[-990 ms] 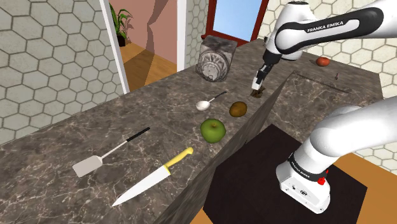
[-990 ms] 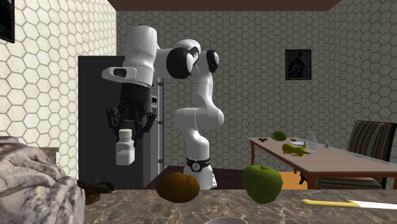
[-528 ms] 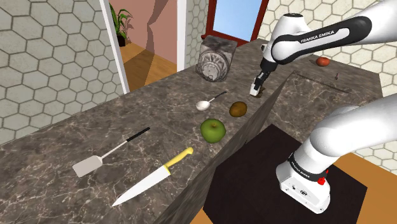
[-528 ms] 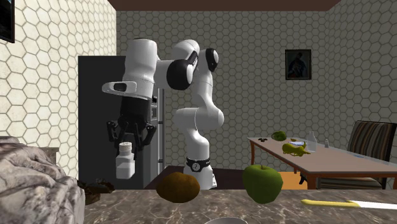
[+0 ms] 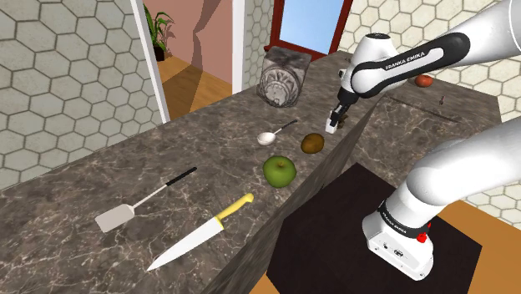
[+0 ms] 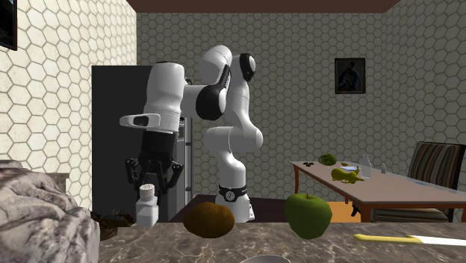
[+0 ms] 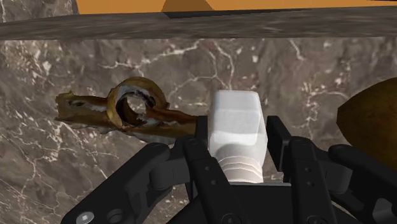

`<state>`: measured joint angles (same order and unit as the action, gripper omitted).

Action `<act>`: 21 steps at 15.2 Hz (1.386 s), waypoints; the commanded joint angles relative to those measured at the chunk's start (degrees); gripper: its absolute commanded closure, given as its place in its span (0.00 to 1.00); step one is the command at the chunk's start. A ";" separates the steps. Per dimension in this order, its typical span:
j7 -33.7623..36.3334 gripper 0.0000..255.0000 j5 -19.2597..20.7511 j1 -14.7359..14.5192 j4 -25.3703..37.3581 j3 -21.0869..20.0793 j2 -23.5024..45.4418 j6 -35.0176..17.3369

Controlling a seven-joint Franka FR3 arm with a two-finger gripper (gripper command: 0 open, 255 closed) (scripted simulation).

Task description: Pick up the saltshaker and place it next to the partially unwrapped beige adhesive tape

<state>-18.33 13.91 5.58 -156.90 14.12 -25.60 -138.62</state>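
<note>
Standing upright, the white saltshaker [image 7: 236, 127] is clasped near its cap by the black gripper [image 6: 153, 181], whose fingers are closed against both its sides. It hangs low at the dark marbled counter [image 5: 125, 167]; contact with the surface cannot be determined. The brown, partly unwound tape [image 7: 135, 108] lies just beside it, on its left in the second exterior view. A brown kiwi [image 5: 313, 143] sits near on the right, a green apple [image 5: 280, 170] farther right.
</note>
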 commanded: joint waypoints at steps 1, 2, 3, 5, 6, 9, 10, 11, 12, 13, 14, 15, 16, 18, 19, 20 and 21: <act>0.22 1.00 0.18 0.01 -0.76 0.15 1.38 -2.17; 0.25 1.00 0.22 0.02 -0.89 0.19 1.63 -2.54; 0.25 1.00 0.22 0.02 -0.89 0.19 1.62 -2.54; 0.25 1.00 0.22 0.02 -0.89 0.18 1.63 -2.54; 0.25 1.00 0.22 0.02 -0.89 0.18 1.63 -2.54; 0.25 1.00 0.22 0.02 -0.89 0.18 1.63 -2.54; 0.25 0.00 0.22 0.02 -0.89 0.18 1.63 -2.54; 0.25 0.00 0.22 0.02 -0.89 0.18 1.63 -2.54; 0.25 0.00 0.22 0.02 -0.89 0.18 1.63 -2.54; 0.25 0.00 0.22 0.02 -0.89 0.18 1.63 -2.54; 0.25 0.00 0.22 0.02 -0.89 0.18 1.63 -2.54; 0.25 0.00 0.22 0.02 -0.89 0.18 1.63 -2.54; 0.22 0.00 0.03 -0.03 -0.26 -0.16 -0.32 0.04; 0.13 0.00 -0.43 -0.17 1.27 -0.85 -3.82 5.08; 0.09 0.00 -0.63 -0.23 1.97 -1.13 -5.05 7.02; 0.08 0.00 -0.63 -0.22 1.97 -1.14 -5.05 7.02; 0.08 0.00 -0.63 -0.21 1.96 -1.14 -5.07 7.03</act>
<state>-18.30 13.36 5.41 -155.16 13.13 -30.23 -132.32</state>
